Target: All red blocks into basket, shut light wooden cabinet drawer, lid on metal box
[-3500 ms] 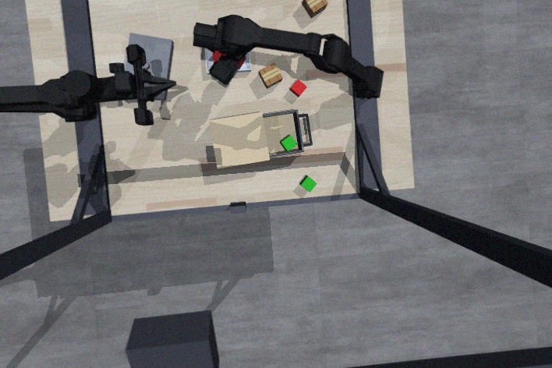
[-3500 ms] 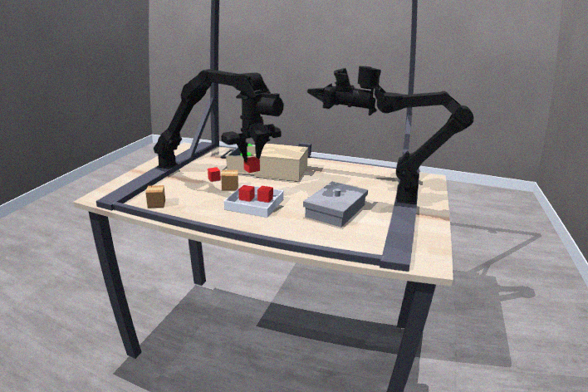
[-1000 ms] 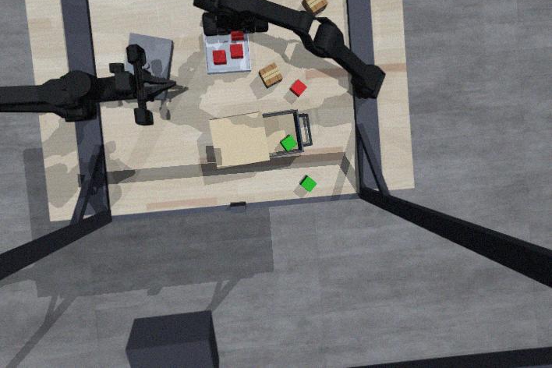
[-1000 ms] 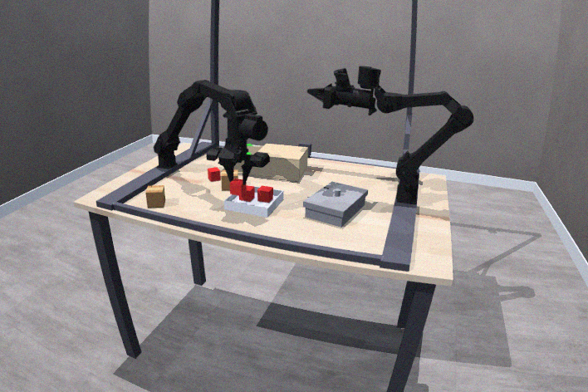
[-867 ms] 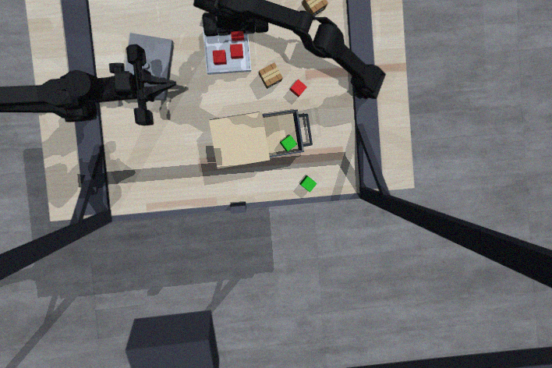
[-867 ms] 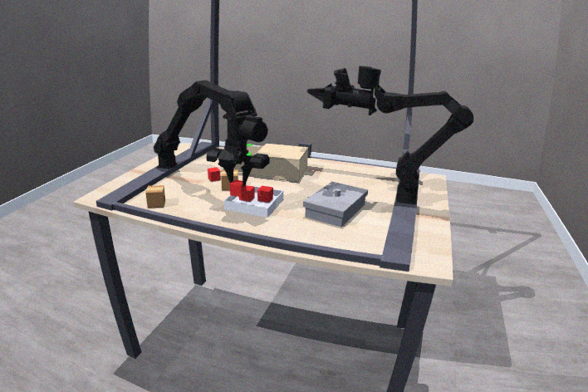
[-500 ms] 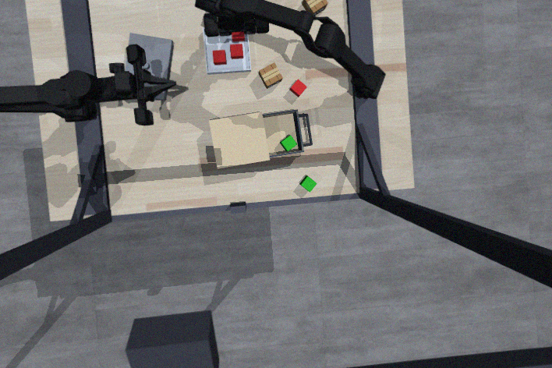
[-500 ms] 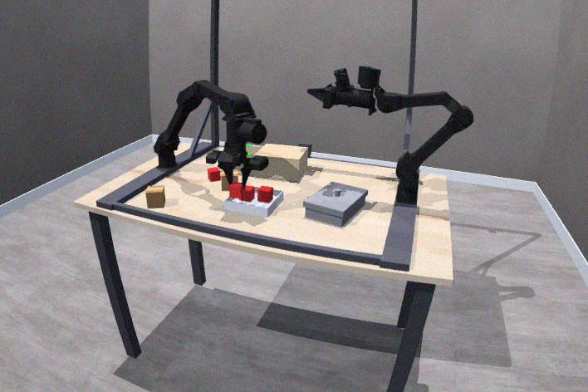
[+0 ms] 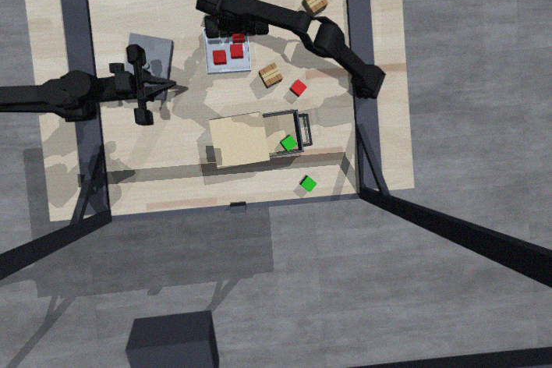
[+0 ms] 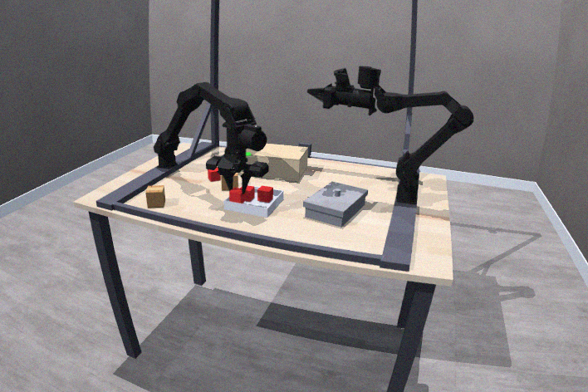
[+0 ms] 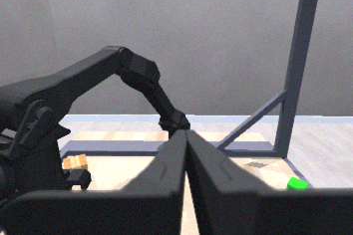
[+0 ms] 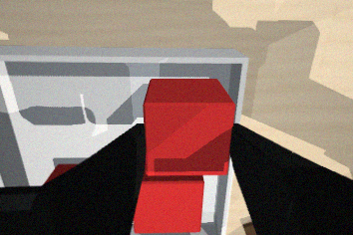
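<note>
My right gripper (image 10: 237, 192) (image 12: 186, 131) points down over the basket (image 9: 228, 72) (image 10: 247, 209) (image 12: 115, 54), shut on a red block (image 9: 238, 37) (image 10: 235, 196) (image 12: 188, 141) low at one corner. Two other red blocks lie in the basket, one (image 9: 236, 51) (image 12: 170, 206) beside the held block, one (image 9: 219, 57) (image 10: 265, 193) farther off. A loose red block (image 9: 298, 87) (image 10: 213, 174) lies on the table. The cabinet (image 9: 238, 138) (image 10: 290, 167) has its drawer (image 9: 299, 129) open. The lid (image 9: 161, 47) (image 10: 351, 188) is on the metal box (image 10: 324, 216). My left gripper (image 9: 174, 83) (image 10: 309, 90) (image 11: 184, 137) is shut, empty, raised.
A green block (image 9: 288, 143) (image 10: 247, 154) is in the drawer; another green block (image 9: 307, 183) (image 11: 297, 183) lies beyond the cabinet. A brown wooden block (image 9: 270, 75) (image 10: 225, 184) stands near the basket, another brown wooden block (image 9: 315, 1) (image 10: 155, 196) near the table corner.
</note>
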### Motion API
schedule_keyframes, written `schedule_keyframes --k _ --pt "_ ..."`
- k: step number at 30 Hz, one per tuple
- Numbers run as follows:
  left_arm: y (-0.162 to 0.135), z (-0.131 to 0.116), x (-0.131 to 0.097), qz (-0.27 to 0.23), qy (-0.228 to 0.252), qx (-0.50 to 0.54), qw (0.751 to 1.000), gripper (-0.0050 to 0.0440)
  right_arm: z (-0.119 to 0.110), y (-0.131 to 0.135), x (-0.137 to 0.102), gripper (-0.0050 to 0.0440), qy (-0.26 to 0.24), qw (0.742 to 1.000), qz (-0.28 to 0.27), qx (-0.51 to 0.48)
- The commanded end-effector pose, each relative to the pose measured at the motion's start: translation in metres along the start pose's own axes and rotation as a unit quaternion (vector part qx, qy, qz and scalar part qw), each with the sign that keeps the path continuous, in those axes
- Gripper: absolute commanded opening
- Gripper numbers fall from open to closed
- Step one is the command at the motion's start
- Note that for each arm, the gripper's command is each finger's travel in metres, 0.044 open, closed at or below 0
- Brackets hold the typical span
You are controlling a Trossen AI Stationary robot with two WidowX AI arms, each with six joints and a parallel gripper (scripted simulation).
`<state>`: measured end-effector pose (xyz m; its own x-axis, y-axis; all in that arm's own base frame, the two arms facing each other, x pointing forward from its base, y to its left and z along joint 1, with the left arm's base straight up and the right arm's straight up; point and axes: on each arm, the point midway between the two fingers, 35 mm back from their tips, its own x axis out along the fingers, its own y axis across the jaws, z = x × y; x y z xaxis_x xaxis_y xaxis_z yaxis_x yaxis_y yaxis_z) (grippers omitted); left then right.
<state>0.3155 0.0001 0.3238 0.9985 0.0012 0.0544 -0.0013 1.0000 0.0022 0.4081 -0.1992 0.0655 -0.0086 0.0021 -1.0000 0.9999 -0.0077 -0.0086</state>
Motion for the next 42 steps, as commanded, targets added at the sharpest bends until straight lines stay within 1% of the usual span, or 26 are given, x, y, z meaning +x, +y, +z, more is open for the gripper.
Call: schedule_keyframes --k 1,2,3,4,6,7,8,13,15,19,23,24,25,26,27,42 --pt "-0.003 0.005 -0.001 -0.005 -0.008 0.003 1.000 -0.0050 -0.001 0.006 -0.016 -0.0050 -0.014 0.999 0.028 -0.006" --pt "-0.003 0.005 -0.001 -0.005 -0.008 0.003 1.000 -0.0050 0.000 0.008 -0.010 -0.0050 -0.011 1.000 0.022 0.000" --pt "-0.003 0.005 -0.001 -0.005 -0.008 0.003 1.000 -0.0050 -0.001 0.007 -0.011 -0.0050 -0.011 1.000 0.022 -0.006" --pt "-0.003 0.005 -0.001 -0.005 -0.008 0.003 1.000 -0.0050 0.001 0.010 -0.021 -0.0050 -0.016 0.999 0.034 -0.004" --pt "-0.003 0.005 -0.001 -0.005 -0.008 0.003 1.000 -0.0050 0.001 0.010 -0.021 -0.0050 -0.016 0.999 0.034 -0.004" --pt "-0.003 0.005 -0.001 -0.005 -0.008 0.003 1.000 -0.0050 -0.001 0.007 -0.008 -0.0050 -0.009 1.000 0.020 -0.005" --pt "-0.003 0.005 -0.001 -0.005 -0.008 0.003 1.000 -0.0050 -0.001 0.006 -0.005 -0.0050 -0.007 1.000 0.016 -0.006" --pt "-0.003 0.005 -0.001 -0.005 -0.008 0.003 1.000 -0.0050 0.000 0.005 -0.002 -0.0050 -0.007 1.000 0.015 -0.004" --pt "-0.003 0.005 -0.001 -0.005 -0.008 0.003 1.000 -0.0050 0.002 0.006 -0.015 -0.0050 -0.014 0.999 0.030 -0.004" --pt "-0.003 0.005 -0.001 -0.005 -0.008 0.003 1.000 -0.0050 0.002 0.005 -0.006 -0.0050 -0.012 1.000 0.020 -0.002" --pt "-0.003 0.005 -0.001 -0.005 -0.008 0.003 1.000 -0.0050 0.002 0.005 -0.008 -0.0050 -0.012 1.000 0.023 -0.002" --pt "-0.003 0.005 -0.001 -0.005 -0.008 0.003 1.000 -0.0050 0.002 0.004 0.000 -0.0050 -0.008 1.000 0.016 -0.003" --pt "-0.003 0.005 -0.001 -0.005 -0.008 0.003 1.000 -0.0050 0.002 0.004 0.002 -0.0050 -0.008 1.000 0.013 -0.003" --pt "-0.003 0.005 -0.001 -0.005 -0.008 0.003 1.000 -0.0050 0.003 0.004 -0.007 -0.0050 -0.012 1.000 0.023 -0.004" --pt "-0.003 0.005 -0.001 -0.005 -0.008 0.003 1.000 -0.0050 0.001 0.011 -0.021 0.0241 -0.019 0.999 0.040 0.000" --pt "-0.003 0.005 -0.001 -0.005 -0.008 0.003 1.000 -0.0050 0.001 0.011 -0.019 0.0241 -0.018 0.999 0.038 -0.002"
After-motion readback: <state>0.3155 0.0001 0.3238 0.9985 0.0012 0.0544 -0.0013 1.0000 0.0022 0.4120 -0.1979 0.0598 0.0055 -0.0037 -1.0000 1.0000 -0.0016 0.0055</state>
